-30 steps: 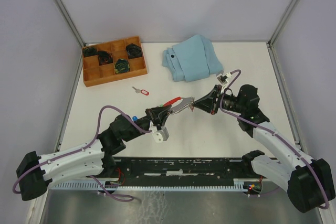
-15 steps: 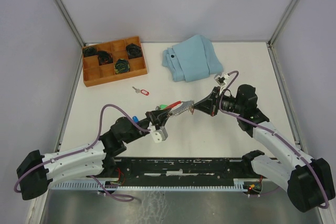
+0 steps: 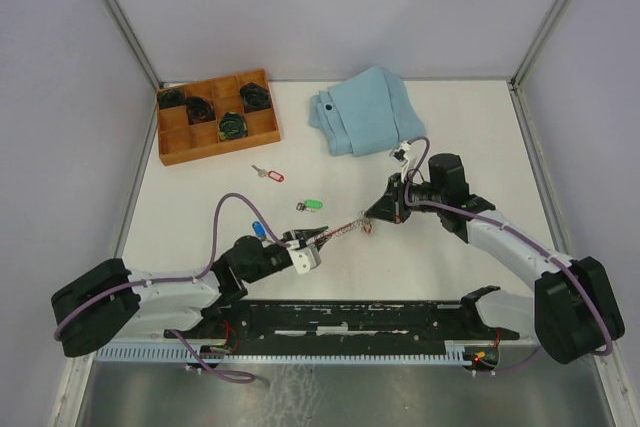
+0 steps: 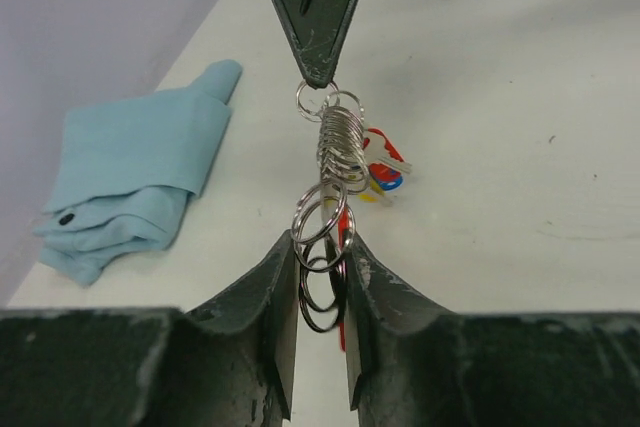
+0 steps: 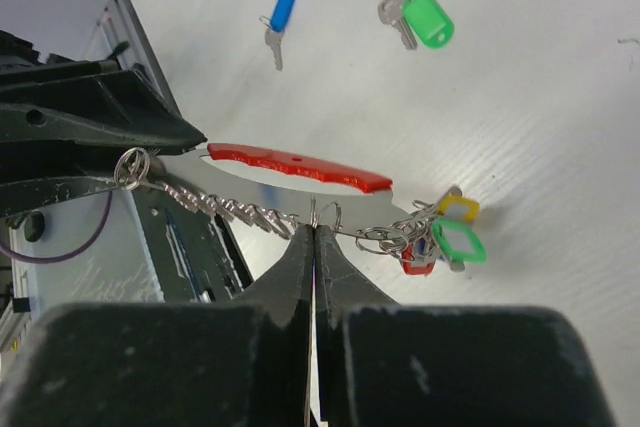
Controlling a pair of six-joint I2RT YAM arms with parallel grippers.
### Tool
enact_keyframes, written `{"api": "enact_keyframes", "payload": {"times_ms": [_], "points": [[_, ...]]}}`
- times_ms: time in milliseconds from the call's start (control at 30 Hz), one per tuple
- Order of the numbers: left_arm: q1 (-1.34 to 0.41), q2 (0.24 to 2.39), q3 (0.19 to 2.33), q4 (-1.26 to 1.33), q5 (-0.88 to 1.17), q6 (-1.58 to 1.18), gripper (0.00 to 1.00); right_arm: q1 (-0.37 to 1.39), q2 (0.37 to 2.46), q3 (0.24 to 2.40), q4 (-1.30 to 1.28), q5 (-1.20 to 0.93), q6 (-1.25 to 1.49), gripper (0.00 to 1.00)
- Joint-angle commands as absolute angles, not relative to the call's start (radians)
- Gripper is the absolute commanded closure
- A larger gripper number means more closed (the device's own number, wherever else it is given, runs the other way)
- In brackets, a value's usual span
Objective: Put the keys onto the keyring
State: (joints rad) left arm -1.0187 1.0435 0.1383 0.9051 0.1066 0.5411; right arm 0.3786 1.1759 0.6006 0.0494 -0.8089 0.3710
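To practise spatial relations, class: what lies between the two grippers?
The keyring, stretched from the left gripper to the right gripper, the right one shut on its end, the left one opening. The top view shows it, and both wrist views confirm it.

The left arm [image 3: 170, 290] and right arm [image 3: 512, 249] wear white shells, black joints, purple cables [image 3: 218, 227] and dark tapered fingers [image 4: 232, 327].
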Motion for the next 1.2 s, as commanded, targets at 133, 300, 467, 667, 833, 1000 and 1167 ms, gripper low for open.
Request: {"api": "enact_keyframes", "payload": {"times_ms": [133,300,467,667,833,1000,1167], "points": [[-1.024,1.070,0.058,1.087,0.081,0.395,0.53,0.450,1.247,0.733,-0.097,-0.703,0.188,0.99],[-1.024,0.942,0.009,1.019,0.043,0.347,0.43,0.502,1.298,0.821,-0.203,-0.656,0.091,0.99],[-1.023,0.806,0.014,0.946,-0.050,0.264,0.41,0.543,1.364,0.895,-0.295,-0.622,-0.012,0.99],[-0.996,0.905,0.095,0.946,-0.092,0.157,0.39,0.576,1.433,0.958,-0.352,-0.590,-0.096,0.99],[-0.859,1.076,0.159,1.013,0.071,-0.034,0.41,0.593,1.444,0.980,-0.372,-0.553,-0.153,0.99],[-0.769,1.228,0.237,1.082,0.242,-0.102,0.46,0.609,1.447,0.983,-0.374,-0.556,-0.225,0.99],[-0.709,1.368,0.255,1.224,0.342,-0.133,0.52,0.612,1.459,0.989,-0.387,-0.575,-0.302,0.99]]}}
